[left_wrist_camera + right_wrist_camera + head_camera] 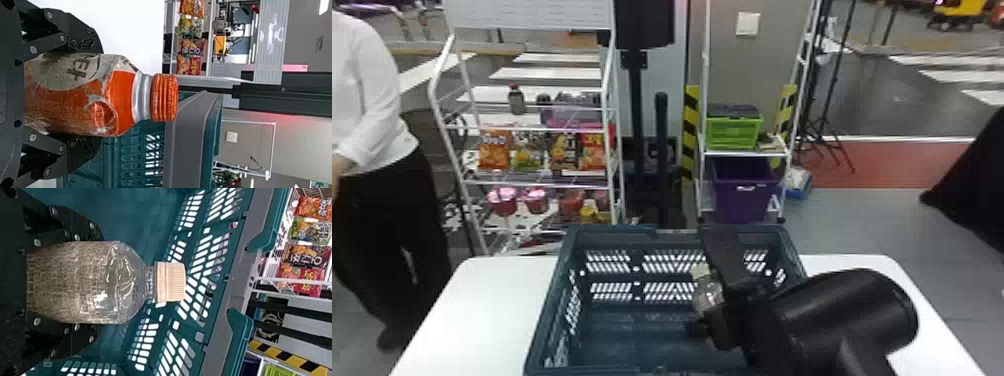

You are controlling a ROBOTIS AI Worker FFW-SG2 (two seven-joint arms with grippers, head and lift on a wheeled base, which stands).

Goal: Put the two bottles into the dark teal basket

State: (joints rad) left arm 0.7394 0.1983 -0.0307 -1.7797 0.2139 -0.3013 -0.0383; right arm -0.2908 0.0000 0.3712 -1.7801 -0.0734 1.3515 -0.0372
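The clear bottle with a pale cap (pixel 78 282) is gripped in the right pincer (pixel 713 300), cap up, and is held low inside the dark teal basket (pixel 559 295); whether its base touches the basket's floor cannot be told. The orange-capped bottle (pixel 123 103) is clasped by the left pincer (pixel 96 96), also cap up, near the basket's left side. The basket is carried by the white bench (pixel 497 285). Snack bags (pixel 494 150) are displayed on a rack (pixel 434 90) beyond.
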